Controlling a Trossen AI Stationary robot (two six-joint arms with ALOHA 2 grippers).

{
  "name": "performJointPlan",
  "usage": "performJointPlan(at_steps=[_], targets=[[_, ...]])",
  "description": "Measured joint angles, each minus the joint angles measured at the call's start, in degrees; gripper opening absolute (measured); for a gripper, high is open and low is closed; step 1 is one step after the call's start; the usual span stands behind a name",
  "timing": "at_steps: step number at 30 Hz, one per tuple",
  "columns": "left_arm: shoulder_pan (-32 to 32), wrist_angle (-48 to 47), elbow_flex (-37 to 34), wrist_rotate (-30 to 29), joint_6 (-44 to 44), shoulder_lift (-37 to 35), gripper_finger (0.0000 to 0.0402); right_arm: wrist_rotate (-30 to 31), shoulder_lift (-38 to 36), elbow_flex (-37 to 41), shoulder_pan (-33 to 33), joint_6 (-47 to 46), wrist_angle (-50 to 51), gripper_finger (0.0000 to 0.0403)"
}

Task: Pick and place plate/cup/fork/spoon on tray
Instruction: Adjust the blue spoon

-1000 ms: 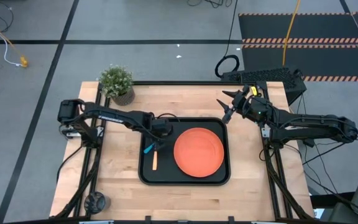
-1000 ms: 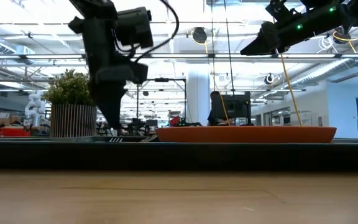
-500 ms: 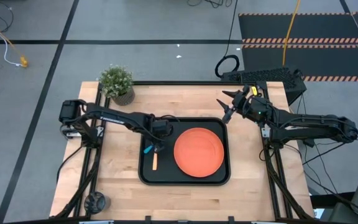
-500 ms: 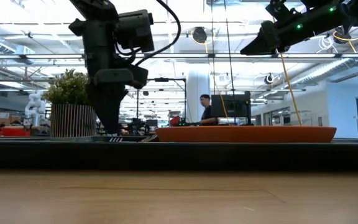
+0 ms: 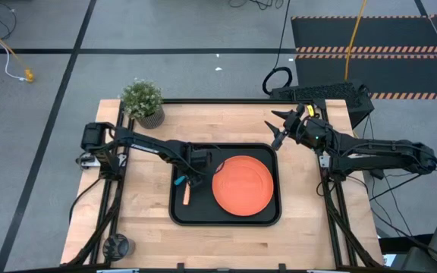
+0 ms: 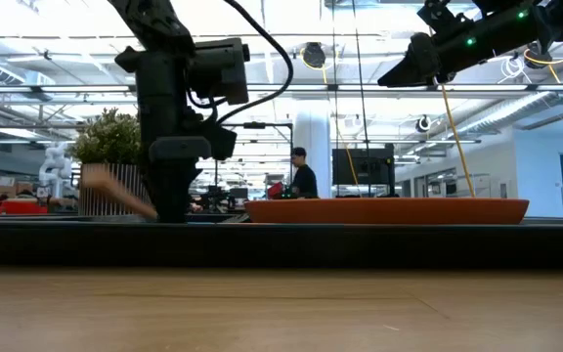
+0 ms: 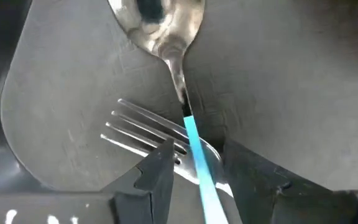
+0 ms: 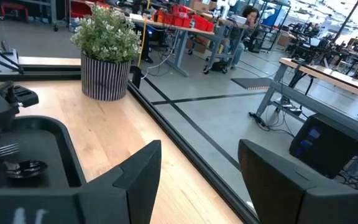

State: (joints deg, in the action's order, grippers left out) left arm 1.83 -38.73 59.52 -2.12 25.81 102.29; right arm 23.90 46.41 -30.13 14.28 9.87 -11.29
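The surface (image 5: 234, 125) is pale butcher-block wood with a black frame, standing on a grey floor (image 5: 173, 30) marked with dark tape lines. A potted plant (image 5: 143, 101) in a striped grey pot sits at one far corner. Beyond the surface lies a black mat (image 5: 370, 53) with orange-and-black hazard striping, crossed by a yellow cable (image 5: 353, 38). A white cable with a yellow plug (image 5: 27, 75) trails at the floor's edge. The level view shows a large, brightly lit hall with ceiling lights (image 6: 262, 15), steel beams and a white column (image 6: 313, 147). A person (image 6: 302, 176) stands far off by workbenches. Other desks (image 8: 316, 68) with equipment and red bins (image 8: 179, 12) fill the room.
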Motion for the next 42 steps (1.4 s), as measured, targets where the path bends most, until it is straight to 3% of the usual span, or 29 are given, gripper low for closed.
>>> performJointPlan(at_steps=[6,18,28,42], targets=[[0.16,0.00,-0.06,-0.65,0.15,-0.18,0.0127,0.00,0.00,0.00,0.00,0.00,-0.01,0.0208],[0.26,-0.69,0.21,0.24,0.29,-0.35,0.0025,0.00,0.00,0.00,0.00,0.02,0.00,0.0208],[0.24,-8.26,7.30,-1.14,-1.11,-0.23,0.0082,0.00,0.00,0.00,0.00,0.02,0.00,0.0208],[0.31,-6.29,7.20,-5.44,-2.06,-0.25,0.0113,0.00,0.00,0.00,0.00,0.00,0.46,0.0208]])
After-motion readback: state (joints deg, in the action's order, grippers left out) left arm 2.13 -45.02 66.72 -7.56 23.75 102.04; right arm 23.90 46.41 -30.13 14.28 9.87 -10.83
